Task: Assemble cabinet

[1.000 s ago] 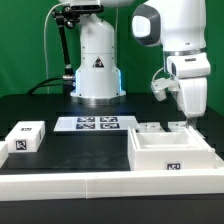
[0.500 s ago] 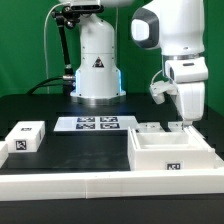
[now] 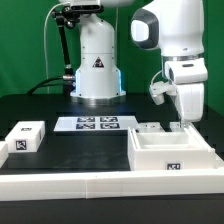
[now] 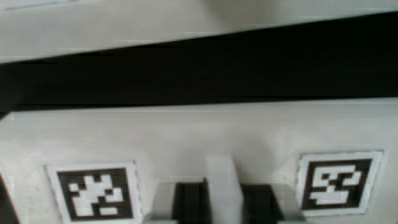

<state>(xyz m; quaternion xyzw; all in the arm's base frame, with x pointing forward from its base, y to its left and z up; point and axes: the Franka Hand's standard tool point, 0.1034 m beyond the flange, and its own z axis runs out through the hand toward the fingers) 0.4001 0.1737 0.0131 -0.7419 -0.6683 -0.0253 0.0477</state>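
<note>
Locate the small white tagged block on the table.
The small block sits at the exterior view's left, beside the marker board, far from the cabinet.

Plenty of open table [image 3: 85,150] between the small block [image 3: 24,138], exterior view's left, and the cabinet [image 3: 172,155], right. The robot base [image 3: 97,70] blocks the far side.

The arm [image 3: 97,60] rises from its base at the back, leaves the exterior view at the top and shows again on that view's right, a bulky joint uppermost. The wrist [image 3: 186,72] hangs vertical below it, and the gripper [image 3: 181,123] points straight down, tips low (the wrist view shows the jaws nearly closed on a thin white part)
</note>
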